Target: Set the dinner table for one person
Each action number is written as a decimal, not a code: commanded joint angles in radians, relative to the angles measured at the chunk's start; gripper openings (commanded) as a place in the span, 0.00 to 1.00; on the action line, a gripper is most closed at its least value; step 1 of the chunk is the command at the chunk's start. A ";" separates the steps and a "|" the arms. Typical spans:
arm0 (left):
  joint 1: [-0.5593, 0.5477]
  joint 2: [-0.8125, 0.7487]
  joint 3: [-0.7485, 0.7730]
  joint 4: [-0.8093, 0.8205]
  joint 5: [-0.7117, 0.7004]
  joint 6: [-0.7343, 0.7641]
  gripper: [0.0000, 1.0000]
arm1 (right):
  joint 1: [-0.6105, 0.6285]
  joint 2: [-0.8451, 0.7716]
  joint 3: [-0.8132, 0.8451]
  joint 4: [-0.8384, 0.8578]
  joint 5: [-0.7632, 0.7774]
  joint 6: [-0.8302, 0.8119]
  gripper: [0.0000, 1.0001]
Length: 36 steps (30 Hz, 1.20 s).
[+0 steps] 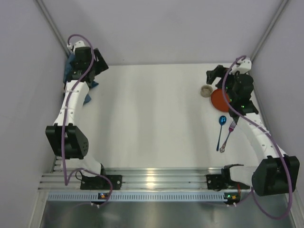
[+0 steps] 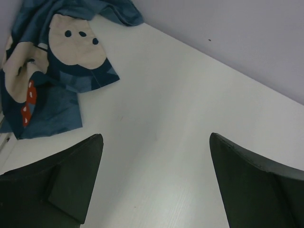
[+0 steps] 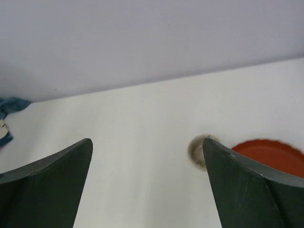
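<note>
The white dinner table [image 1: 152, 123] fills the top view. A crumpled blue mouse-printed placemat [image 2: 42, 71] lies at the far left corner, partly hidden under my left arm in the top view [image 1: 70, 71]. My left gripper [image 2: 156, 137] is open and empty just right of it, also seen in the top view [image 1: 99, 64]. A red plate [image 1: 218, 99], a small beige cup [image 1: 206, 90], a blue spoon [image 1: 221, 128] and a purple fork [image 1: 228, 133] lie at the right. My right gripper [image 3: 146, 141] is open and empty above and beside the cup [image 3: 196, 151].
Grey walls close the table in at the back and on both sides. The red plate [image 3: 270, 154] touches or sits very close to the cup. A metal rail [image 1: 152, 183] with the arm bases runs along the near edge.
</note>
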 commanded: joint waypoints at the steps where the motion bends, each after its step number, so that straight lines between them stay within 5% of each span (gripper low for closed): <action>1: -0.001 0.145 0.186 -0.040 -0.184 0.021 0.99 | -0.028 0.119 0.016 -0.442 -0.266 0.265 1.00; 3: 0.002 0.326 0.408 -0.219 -0.246 0.025 0.99 | 0.022 0.171 0.082 -0.585 -0.227 0.242 1.00; 6: 0.001 0.478 0.538 -0.286 -0.286 0.067 0.99 | 0.040 0.132 0.100 -0.648 -0.193 0.196 1.00; 18: 0.154 0.693 0.618 -0.213 -0.208 0.040 0.99 | 0.041 0.014 0.002 -0.734 -0.263 0.214 1.00; 36: 0.309 0.949 0.724 -0.173 0.039 -0.076 0.99 | 0.052 0.086 0.016 -0.766 -0.205 0.230 1.00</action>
